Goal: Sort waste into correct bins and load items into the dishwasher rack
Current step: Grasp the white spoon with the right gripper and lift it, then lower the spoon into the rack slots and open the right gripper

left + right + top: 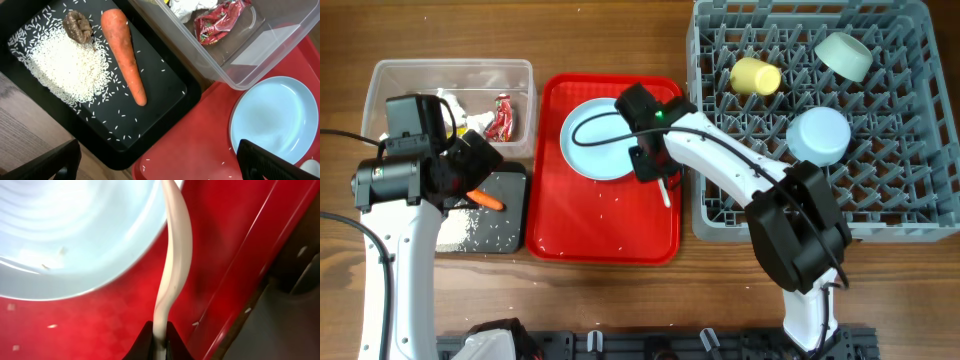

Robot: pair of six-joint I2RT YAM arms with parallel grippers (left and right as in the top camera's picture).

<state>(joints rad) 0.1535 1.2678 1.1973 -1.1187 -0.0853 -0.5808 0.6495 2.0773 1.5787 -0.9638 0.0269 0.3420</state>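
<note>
Clamped tight in my right claw (159,340) was the handle of the white spoon (175,255), which stretched over the red tray (225,240) just beside the blue plate (75,230). My left claw (157,167) hung wide open and empty above the black tray (165,90), where the carrot (123,55), rice (65,65) and brown lump (77,26) lay.

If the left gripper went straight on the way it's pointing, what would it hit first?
The left gripper would likely meet the black tray near the carrot tip; depth is unclear.
</note>
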